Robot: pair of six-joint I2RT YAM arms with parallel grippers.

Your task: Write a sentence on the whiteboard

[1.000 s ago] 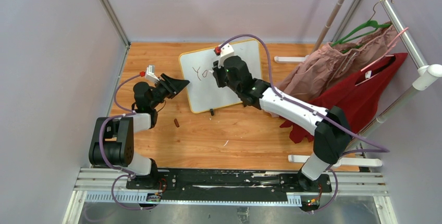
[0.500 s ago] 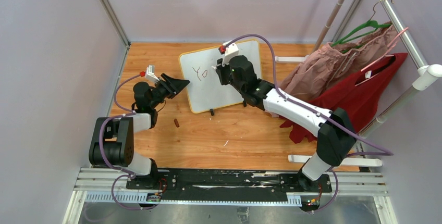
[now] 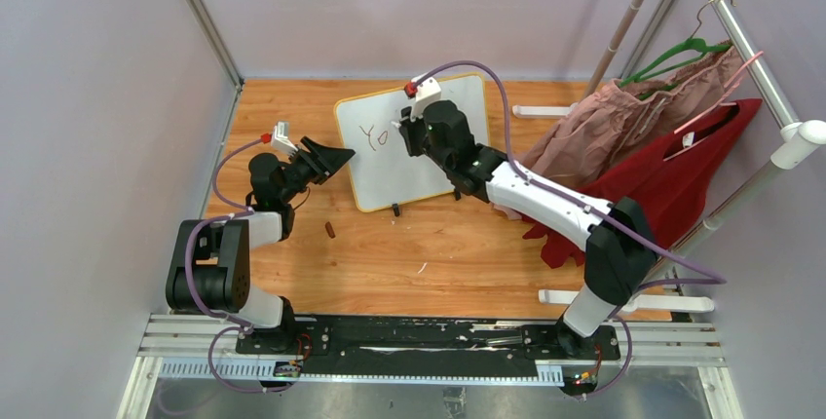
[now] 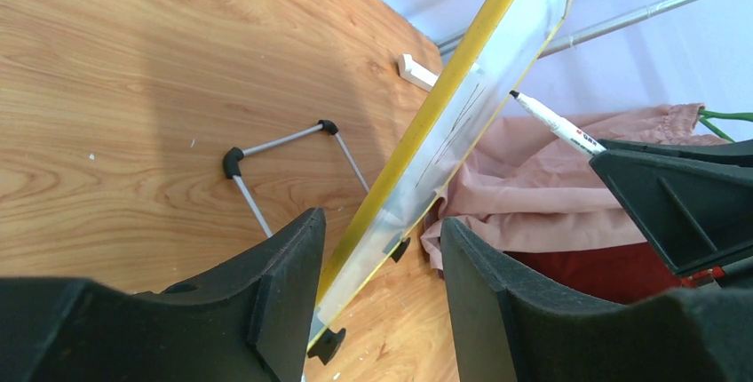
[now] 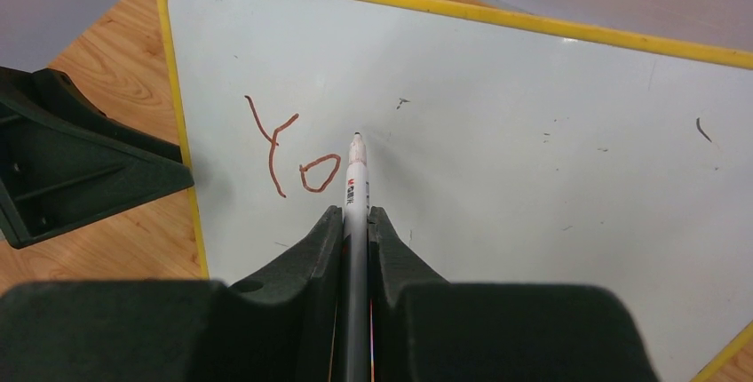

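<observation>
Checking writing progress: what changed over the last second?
The right hand, shut on the marker, barely moved beside the "Yo"; the tip sits just right of it. Nothing taken or let go. The whiteboard and the left hand, straddling its edge, stayed put.

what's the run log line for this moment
right gripper: shut on marker, tip by whiteboard | left gripper: open around whiteboard edge | sentence: only "Yo"
</observation>
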